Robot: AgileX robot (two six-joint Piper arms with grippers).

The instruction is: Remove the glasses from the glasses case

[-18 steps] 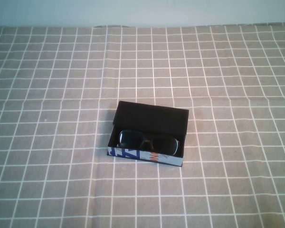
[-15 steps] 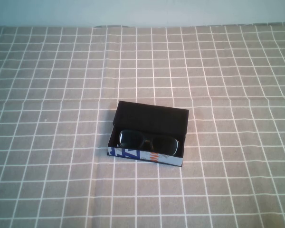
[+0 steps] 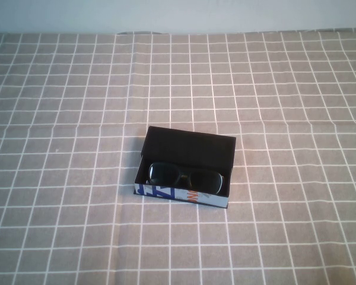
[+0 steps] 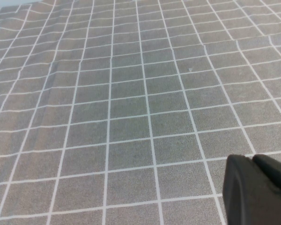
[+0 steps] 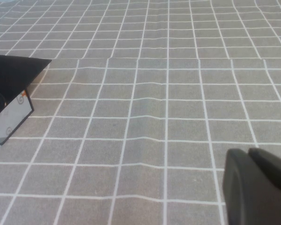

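Glasses [image 3: 184, 177] seen lying inside open glasses case [image 3: 184, 200] on table [image 3: 296, 196]. Left gripper [image 4: 258, 192] and right gripper [image 5: 257, 190] held above bare cloth, fingers pressed together.

Both grippers' jaws cropped at wrist views' edges; glasses case [image 5: 9, 101] cut off.

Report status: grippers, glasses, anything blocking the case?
Left gripper and right gripper both off the case, over bare cloth. Glasses inside open glasses case. Nothing in the way.
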